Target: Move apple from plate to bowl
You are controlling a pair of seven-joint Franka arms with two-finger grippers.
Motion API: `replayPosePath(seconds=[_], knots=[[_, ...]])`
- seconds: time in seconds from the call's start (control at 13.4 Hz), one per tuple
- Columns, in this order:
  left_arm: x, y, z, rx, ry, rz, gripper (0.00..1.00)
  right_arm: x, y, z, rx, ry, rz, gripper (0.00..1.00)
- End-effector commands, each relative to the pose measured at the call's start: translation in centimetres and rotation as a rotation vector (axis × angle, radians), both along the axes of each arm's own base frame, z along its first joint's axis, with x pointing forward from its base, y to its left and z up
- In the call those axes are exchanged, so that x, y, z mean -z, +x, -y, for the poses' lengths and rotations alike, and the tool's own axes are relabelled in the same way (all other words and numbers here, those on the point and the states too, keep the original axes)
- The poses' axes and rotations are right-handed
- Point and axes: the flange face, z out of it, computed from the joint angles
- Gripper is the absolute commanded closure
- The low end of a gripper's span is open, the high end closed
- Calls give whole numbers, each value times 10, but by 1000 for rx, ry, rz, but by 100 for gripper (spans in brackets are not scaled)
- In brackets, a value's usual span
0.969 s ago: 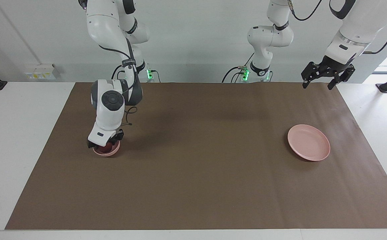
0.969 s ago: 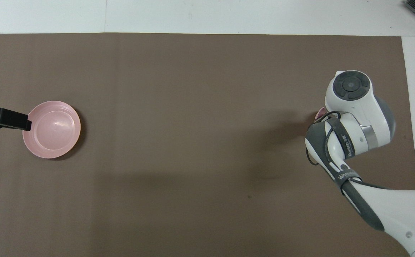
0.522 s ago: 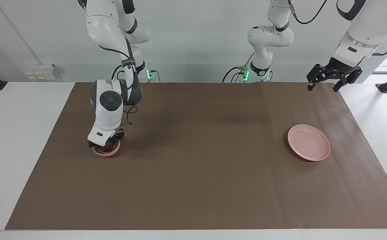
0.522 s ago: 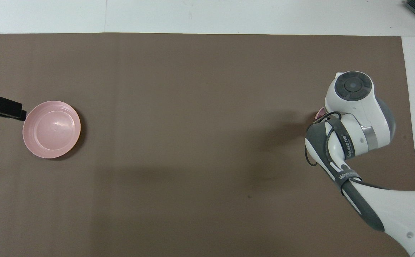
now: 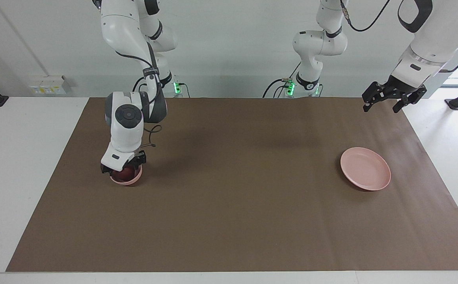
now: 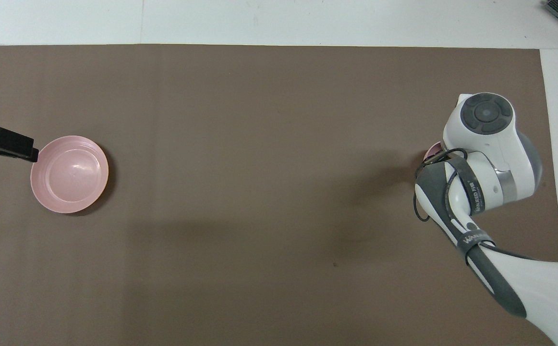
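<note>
Spotter: Apple (image 5: 126,172), small, round and dark red, is sitting inside the small deep pale pink bowl (image 5: 129,181). You are seeing that bowl resting on the brown paper mat (image 5: 233,177), close to the mat's edge at the right arm's end of the white table (image 5: 16,157).

Checker: And where is the right gripper (image 5: 122,169) hanging for you?

Spotter: It is pointing down right over the bowl, low enough that it is covering the top of the apple in the facing view. From above, the arm is hiding nearly everything, and you are getting only a sliver of the bowl's rim (image 6: 430,153). I cannot tell whether that gripper is gripping the apple or standing clear of it.

Checker: What are you making of the left gripper (image 5: 386,103)?

Spotter: You are looking at it raised in the air near the middle of the mat's edge at the left arm's end. Its jaws are standing wide apart and carrying nothing. In the overhead view its black tip (image 6: 19,150) is showing just beside the plate's rim.

Checker: And the plate?

Spotter: The wide, shallow pale pink plate (image 5: 365,173) is lying flat on the mat near the edge at the left arm's end, well apart from the bowl. You are seeing its bare inside (image 6: 70,174).
</note>
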Motion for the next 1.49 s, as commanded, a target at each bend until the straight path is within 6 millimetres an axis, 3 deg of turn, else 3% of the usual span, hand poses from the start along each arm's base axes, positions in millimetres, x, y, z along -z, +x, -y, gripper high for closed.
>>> replayPosePath(seconds=[0.0, 0.22, 0.37, 0.52, 0.97, 1.12, 1.42], knots=[[-29, -20, -6, -3, -21, 41, 0, -45, -10, -1, 18, 68, 30, 0], [-30, -21, -6, -5, -21, 39, 0, -97, -15, -2, 59, 115, 65, 0], [-30, -21, -6, -3, -21, 39, 0, -147, -24, 2, 94, 151, 97, 0], [-30, -21, -6, -3, -21, 39, 0, -195, -45, 9, 152, 218, 109, 0], [-29, -22, -6, -3, -21, 34, 0, -309, -99, 26, 454, 418, 29, 0], [-28, -24, -6, -3, -20, 17, 0, -318, -112, 34, 498, 406, 23, 0], [-28, -25, -7, -4, -19, 8, 0, -310, -134, 94, 576, 381, 16, 0]])
